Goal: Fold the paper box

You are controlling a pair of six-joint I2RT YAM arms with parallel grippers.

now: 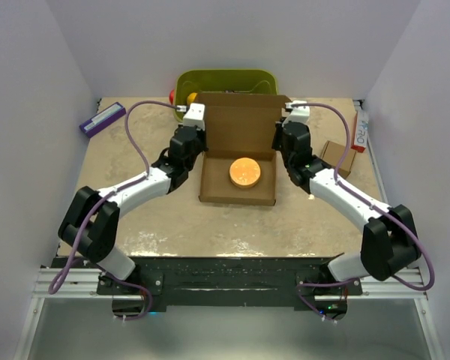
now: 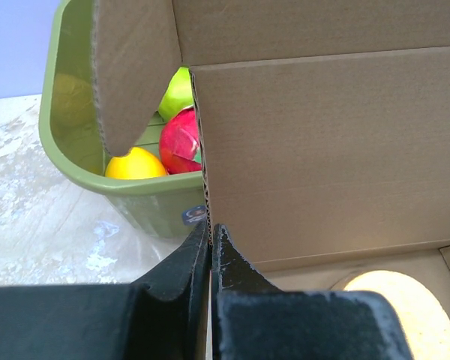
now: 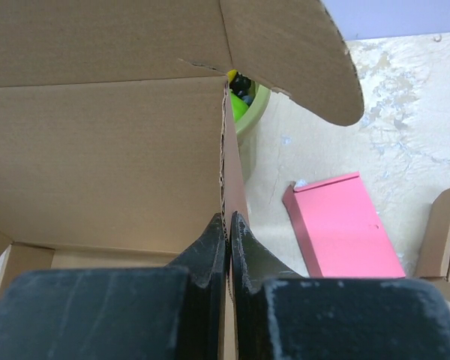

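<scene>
The paper box (image 1: 238,150) is a brown corrugated mailer box at mid table, its lid panel standing upright at the back. An orange round disc (image 1: 244,172) lies in its tray. My left gripper (image 1: 203,141) is shut on the lid panel's left edge (image 2: 205,195). My right gripper (image 1: 276,141) is shut on the lid panel's right edge (image 3: 226,202). The lid's rounded ear flaps show in the left wrist view (image 2: 131,67) and in the right wrist view (image 3: 300,52).
A green bin (image 1: 226,81) with coloured fruit (image 2: 178,141) stands just behind the box. A pink flat block (image 3: 343,225) and a small brown cardboard box (image 1: 337,157) lie to the right. A purple item (image 1: 102,118) lies at the far left.
</scene>
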